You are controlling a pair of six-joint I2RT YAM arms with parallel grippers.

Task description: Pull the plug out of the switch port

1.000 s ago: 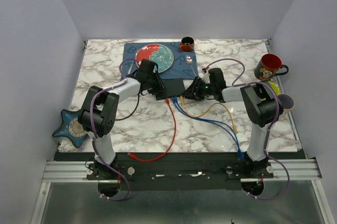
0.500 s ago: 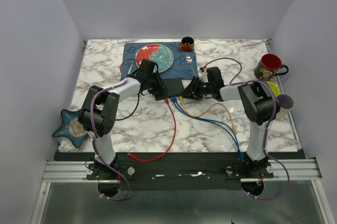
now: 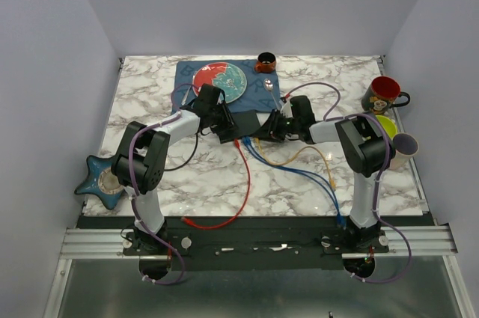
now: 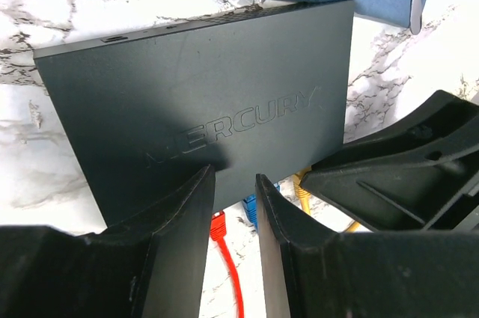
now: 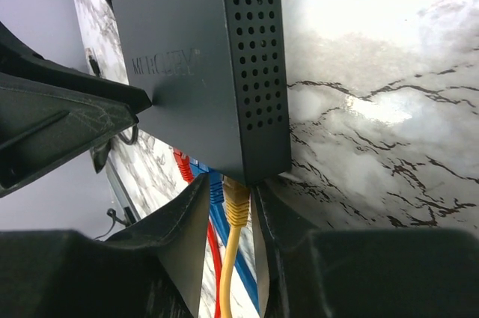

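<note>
**Switch flanked by both grippers, yellow plug between the right fingers**

The switch (image 3: 243, 124) is seen lying flat near the middle of the marble table (image 3: 172, 176). The blue placemat (image 3: 258, 99) is found just beside its 12 o'clock edge. Its socket edge is turned to 6 o'clock, where red, blue and yellow cables (image 3: 247, 176) are led out toward the arm bases.

The left gripper (image 3: 224, 133) is set at the switch's 8 o'clock corner. In the left wrist view its jaws are held a narrow gap apart over the near edge of the box, and nothing is seen gripped between them. Through that gap the red plug (image 4: 217, 225) and the blue plug (image 4: 251, 212) are seen lower down at the socket edge.

The right gripper (image 3: 266, 131) is placed at the switch's 4 o'clock corner. In the right wrist view the yellow plug (image 5: 236, 202) is seated in the socket at the corner of the box. It is flanked closely by the two fingers (image 5: 191, 221). Whether it is actually pinched cannot be told.
</note>
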